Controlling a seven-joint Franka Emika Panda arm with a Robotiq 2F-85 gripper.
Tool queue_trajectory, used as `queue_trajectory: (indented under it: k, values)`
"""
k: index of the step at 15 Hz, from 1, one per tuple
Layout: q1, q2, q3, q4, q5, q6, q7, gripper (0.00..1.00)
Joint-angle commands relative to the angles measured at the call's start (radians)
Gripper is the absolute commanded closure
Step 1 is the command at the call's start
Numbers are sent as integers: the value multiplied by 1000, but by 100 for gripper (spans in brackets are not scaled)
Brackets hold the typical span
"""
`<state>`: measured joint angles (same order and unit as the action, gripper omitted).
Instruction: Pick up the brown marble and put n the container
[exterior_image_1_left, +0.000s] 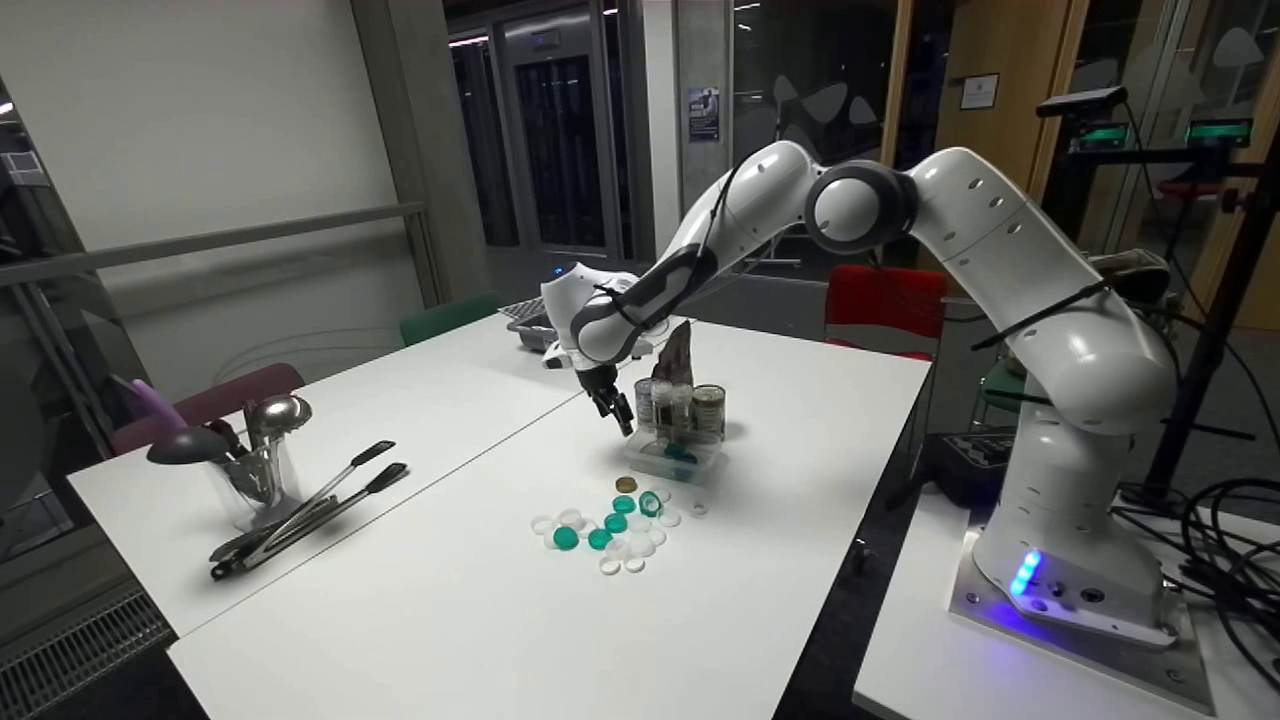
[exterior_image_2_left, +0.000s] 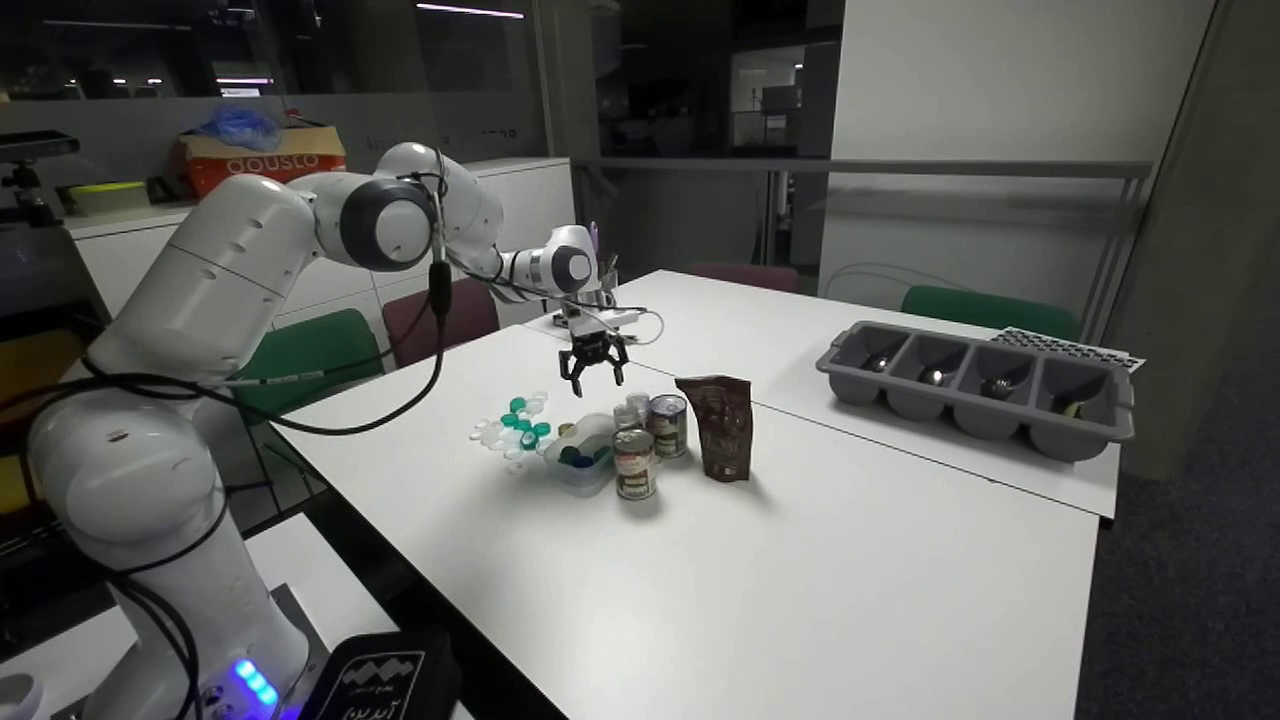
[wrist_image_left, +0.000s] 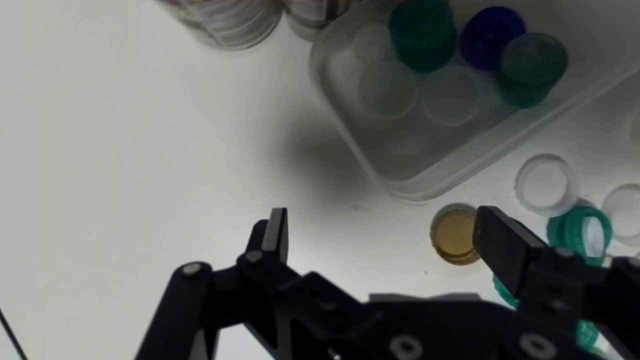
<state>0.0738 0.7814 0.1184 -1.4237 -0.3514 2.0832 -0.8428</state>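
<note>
I note a room with dark glazing (exterior_image_1_left: 815, 60) behind a white tabletop (exterior_image_2_left: 850, 600), and a red chair (exterior_image_1_left: 885, 300) standing past its edge in an exterior view. The pincer (exterior_image_2_left: 598, 386) hangs above this surface and is unclenched, its fingers (wrist_image_left: 505, 245) spread wide apart. Lower than the pincer, the brown cap (wrist_image_left: 452, 235), which I take to be the task's item, lies on the tabletop; in the wrist view, one finger hides part of its edge. The clear container (wrist_image_left: 460, 167) sits just beside that cap, likewise lower than the pincer, and I see green caps (wrist_image_left: 422, 35) and a blue cap (wrist_image_left: 492, 37) inside it. Loose green caps (exterior_image_1_left: 615, 522) and white caps (exterior_image_1_left: 610, 566) lie scattered near the brown cap. Two tins (exterior_image_2_left: 636, 465) and a brown pouch (exterior_image_2_left: 725, 430) stand upright near the pincer. Well apart from the pincer, I record a grey tray (exterior_image_2_left: 975, 420) with cutlery in its compartments and, in an exterior view, a black ladle (exterior_image_1_left: 187, 446) in a clear cup (exterior_image_1_left: 255, 500).
</note>
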Motion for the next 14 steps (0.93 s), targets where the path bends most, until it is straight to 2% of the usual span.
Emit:
queue_trajectory:
  k: [1,4,8,10,14]
  values:
    - [-36,-2,11,-36,4,157,-106,0]
    - [-89,14,63,-32,106,185,-212,0]
    - [-151,47,145,20,298,72,-386,0]
    - [-152,53,148,38,361,3,-412,0]
    - [-128,60,123,72,419,-98,-375,0]
